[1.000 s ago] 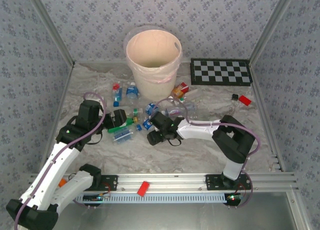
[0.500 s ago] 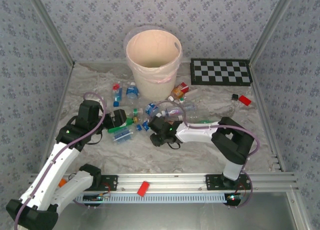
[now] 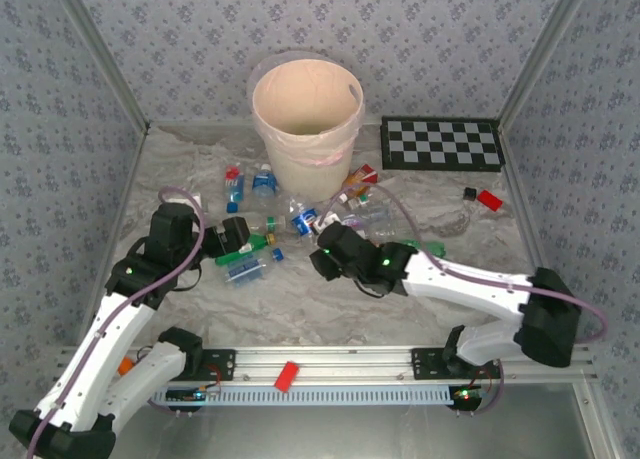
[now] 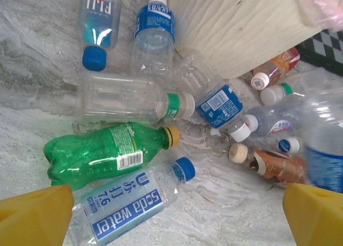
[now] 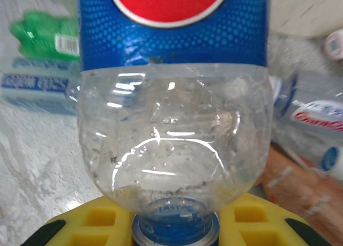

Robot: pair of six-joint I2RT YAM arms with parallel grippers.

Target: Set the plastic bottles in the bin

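Peach-cream bin (image 3: pixel 296 165), green bottle (image 4: pixel 102 152) — blue-labelled clear bottle (image 5: pixel 171 123), black-and-white chequered board (image 3: pixel 442 144).

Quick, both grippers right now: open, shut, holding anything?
Left gripper: open, holding nothing.
Right gripper: shut on the clear plastic bottle with a blue label, at its cap end.

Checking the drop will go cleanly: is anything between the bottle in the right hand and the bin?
Nothing stands upright in between. The right hand grips the blue-labelled bottle by its cap; only loose bottles lie flat on the table before the bin, whose tall wall it must clear.
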